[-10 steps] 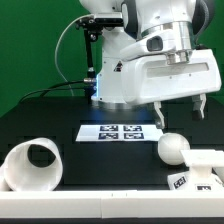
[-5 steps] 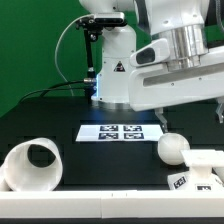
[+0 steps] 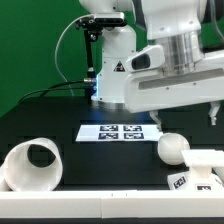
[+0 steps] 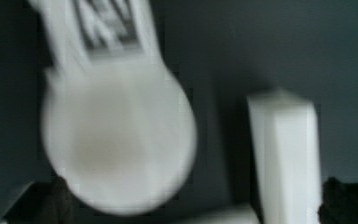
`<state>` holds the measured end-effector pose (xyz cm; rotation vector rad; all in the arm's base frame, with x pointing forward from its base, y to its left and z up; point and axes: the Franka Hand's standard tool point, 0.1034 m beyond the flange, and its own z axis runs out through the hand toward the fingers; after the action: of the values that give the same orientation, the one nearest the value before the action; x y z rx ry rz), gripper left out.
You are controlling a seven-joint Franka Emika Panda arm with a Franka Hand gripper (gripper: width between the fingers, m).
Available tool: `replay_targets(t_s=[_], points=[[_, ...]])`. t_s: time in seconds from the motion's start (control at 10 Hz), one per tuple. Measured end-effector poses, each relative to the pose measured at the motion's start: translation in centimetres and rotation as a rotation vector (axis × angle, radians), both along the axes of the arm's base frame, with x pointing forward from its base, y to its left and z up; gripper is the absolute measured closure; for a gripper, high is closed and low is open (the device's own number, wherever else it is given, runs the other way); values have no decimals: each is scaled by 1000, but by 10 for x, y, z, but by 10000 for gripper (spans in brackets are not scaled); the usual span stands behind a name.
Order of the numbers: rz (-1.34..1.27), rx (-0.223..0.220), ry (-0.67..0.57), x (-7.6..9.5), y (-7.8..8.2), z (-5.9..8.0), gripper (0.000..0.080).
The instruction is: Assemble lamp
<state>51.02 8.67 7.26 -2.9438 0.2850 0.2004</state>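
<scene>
At the tabletop's near corner, on the exterior view's right, my gripper [image 3: 186,114] hangs spread wide above the smooth round-headed bulb [image 3: 171,148] (white plastic), beside the flat square base [image 3: 205,160].

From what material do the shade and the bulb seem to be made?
The shade: probably white plastic, matte; its hollow wall looks smooth and evenly coloured. The bulb: likely the same white plastic, perhaps slightly glossier; a soft highlight lies on its round head.
</scene>
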Motion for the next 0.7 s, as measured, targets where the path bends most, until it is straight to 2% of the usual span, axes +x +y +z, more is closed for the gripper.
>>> replay_targets(t_s=[0.1, 0.3, 0.4, 0.7], points=[[-17, -9, 91, 2, 3, 1, 101], [8, 15, 215, -9, 6, -13, 101], [21, 26, 281, -8, 5, -10, 101], [87, 70, 479, -15, 2, -13, 101]])
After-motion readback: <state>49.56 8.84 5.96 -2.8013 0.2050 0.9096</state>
